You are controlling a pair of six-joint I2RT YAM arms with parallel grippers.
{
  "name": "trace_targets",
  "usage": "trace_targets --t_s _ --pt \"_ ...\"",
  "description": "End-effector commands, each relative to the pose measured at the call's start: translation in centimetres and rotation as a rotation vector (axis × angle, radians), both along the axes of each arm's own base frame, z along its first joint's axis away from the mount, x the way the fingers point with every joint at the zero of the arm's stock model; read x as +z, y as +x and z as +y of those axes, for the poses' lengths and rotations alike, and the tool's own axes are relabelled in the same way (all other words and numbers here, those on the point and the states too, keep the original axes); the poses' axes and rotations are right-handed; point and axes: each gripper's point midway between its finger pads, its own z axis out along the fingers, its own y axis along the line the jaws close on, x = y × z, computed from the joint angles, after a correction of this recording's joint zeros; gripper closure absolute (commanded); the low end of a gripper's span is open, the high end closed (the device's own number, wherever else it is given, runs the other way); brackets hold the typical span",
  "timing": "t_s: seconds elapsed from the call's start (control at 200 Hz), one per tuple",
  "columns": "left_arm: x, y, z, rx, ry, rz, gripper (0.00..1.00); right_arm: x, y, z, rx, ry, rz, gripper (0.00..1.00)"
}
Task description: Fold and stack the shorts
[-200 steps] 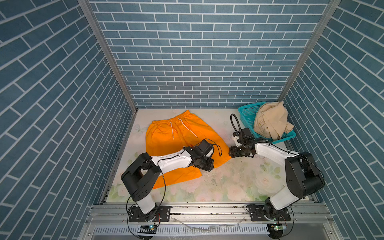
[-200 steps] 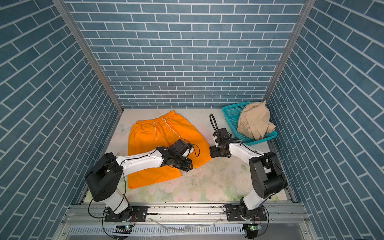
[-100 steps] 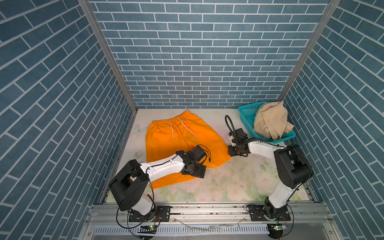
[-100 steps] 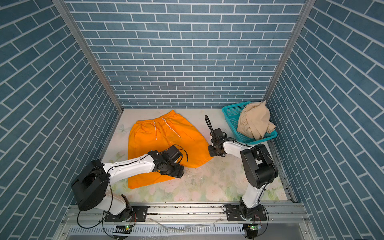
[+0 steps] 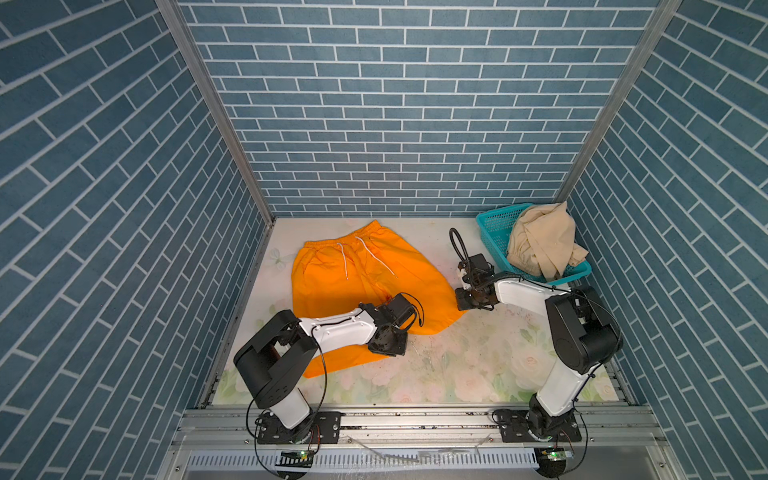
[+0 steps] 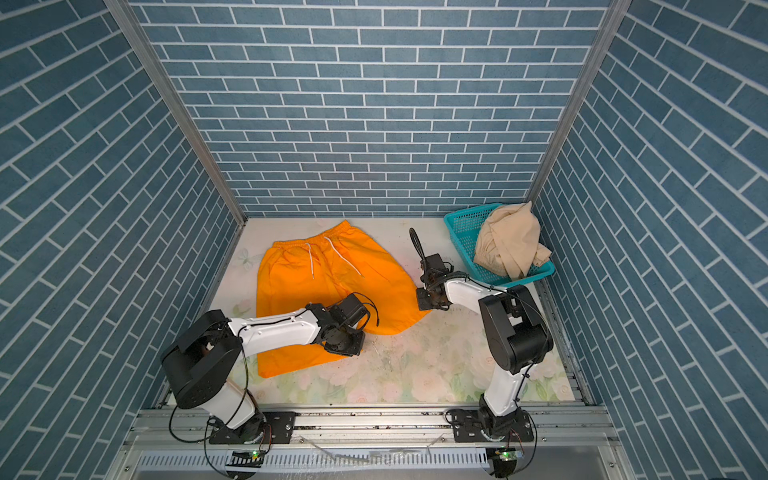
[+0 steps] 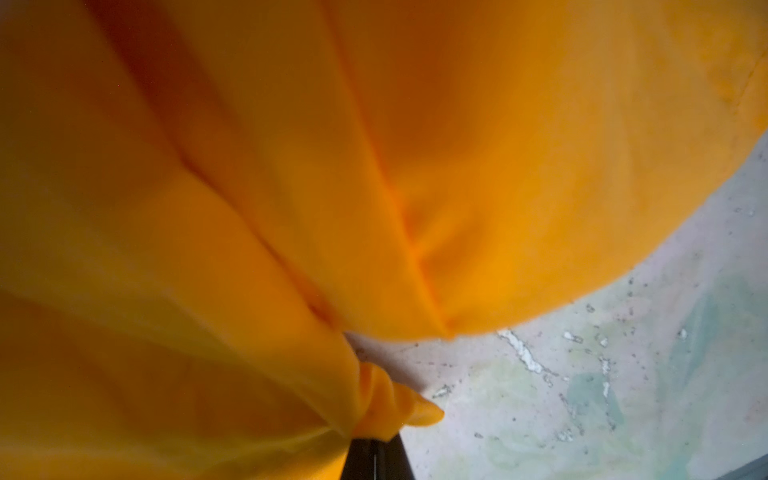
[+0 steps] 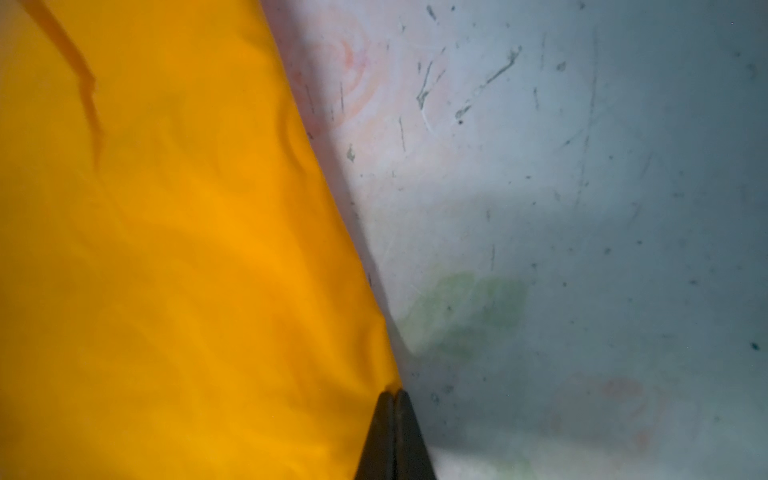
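The orange shorts (image 5: 365, 282) (image 6: 328, 286) lie spread on the floral table, waistband and white drawstrings toward the back wall. My left gripper (image 5: 388, 347) (image 6: 345, 347) is down at the hem near the crotch, shut on a bunched fold of orange cloth (image 7: 382, 407). At the outer corner of the right leg hem, my right gripper (image 5: 467, 305) (image 6: 428, 304) is shut on the cloth's edge (image 8: 390, 392). The beige shorts (image 5: 542, 243) (image 6: 511, 243) lie crumpled in the teal basket.
The teal perforated basket (image 5: 492, 226) (image 6: 461, 226) stands at the back right corner against the brick wall. Blue brick walls close in three sides. The floral table (image 5: 469, 361) is bare toward the front between the arms. A metal rail runs along the front edge.
Both grippers have closed onto the orange shorts' lower hem. The left gripper slid toward the front-left along the hem; the right one moved slightly back toward the hem corner.
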Motion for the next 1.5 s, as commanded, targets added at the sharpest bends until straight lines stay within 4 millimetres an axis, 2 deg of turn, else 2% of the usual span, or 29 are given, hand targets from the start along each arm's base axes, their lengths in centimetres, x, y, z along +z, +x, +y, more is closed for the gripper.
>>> trace_targets --t_s 0.0,0.15,0.345,0.5,0.525,0.575,0.615,0.635,0.695,0.705,0.775,0.85,0.92,0.98,1.05,1.13,1.23,1.32,1.41,1.495 --pt "-0.1 0.4 -1.0 -0.03 -0.031 -0.021 1.0 0.6 0.6 -0.7 -0.008 -0.051 -0.018 1.0" --pt "1.8 1.9 -4.7 -0.074 -0.168 -0.074 1.0 1.4 2.3 -2.0 -0.019 -0.123 -0.054 1.0" --pt "4.2 4.9 -11.0 -0.113 -0.283 -0.146 1.0 2.7 6.9 -4.7 -0.079 -0.116 -0.088 1.0" --pt "5.9 8.4 -16.0 -0.091 -0.382 -0.205 1.0 3.5 11.0 -4.1 -0.036 -0.09 -0.117 1.0" --pt "6.2 8.9 -16.6 -0.088 -0.383 -0.217 1.0 3.5 11.5 -3.9 -0.024 -0.09 -0.117 0.93" --pt "6.6 9.8 -17.0 -0.088 -0.353 -0.228 0.78 3.8 12.2 -3.5 -0.006 -0.086 -0.119 0.77" --pt "7.3 10.3 -16.6 -0.088 -0.309 -0.249 0.53 4.2 12.6 -3.3 0.003 -0.084 -0.125 0.7" --pt "7.8 10.5 -16.3 -0.092 -0.288 -0.26 0.34 4.6 12.7 -3.2 0.008 -0.08 -0.131 0.67" --pt "9.6 11.2 -14.5 -0.086 -0.201 -0.316 0.04 6.1 13.0 -3.0 0.007 -0.059 -0.169 0.56" --pt "9.8 11.3 -14.0 -0.086 -0.183 -0.323 0.01 6.4 13.0 -3.0 0.005 -0.055 -0.177 0.55" --pt "12.5 11.8 -11.3 -0.079 -0.111 -0.366 0.0 8.4 12.7 -2.8 0.007 -0.024 -0.218 0.48" --pt "15.1 12.4 -7.4 -0.041 -0.057 -0.396 0.0 10.3 11.4 -2.4 0.014 0.015 -0.232 0.44" --pt "17.1 13.5 -2.3 0.037 0.002 -0.427 0.0 11.5 9.0 -1.7 0.038 0.053 -0.232 0.41" --pt "17.7 14.6 2.9 0.129 0.045 -0.448 0.0 12.1 6.3 -1.0 0.061 0.055 -0.225 0.4" --pt "17.1 16.1 9.4 0.265 0.08 -0.446 0.0 11.9 2.5 0.3 0.087 0.067 -0.19 0.38" --pt "15.6 17.8 16.3 0.405 0.121 -0.452 0.0 10.7 -1.9 0.9 0.058 0.123 -0.13 0.38" --pt "13.6 19.7 22.9 0.538 0.183 -0.457 0.0 8.9 -6.0 1.3 -0.004 0.242 -0.08 0.35" --pt "11.5 21.7 25.8 0.596 0.171 -0.442 0.0 7.5 -7.9 1.9 -0.021 0.309 -0.066 0.33" --pt "9.7 23.6 27.1 0.603 0.152 -0.413 0.0 6.3 -8.5 2.5 -0.017 0.318 -0.043 0.31" --pt "8.4 24.9 27.8 0.603 0.136 -0.388 0.0 5.9 -8.2 3.4 0.006 0.342 -0.049 0.3"
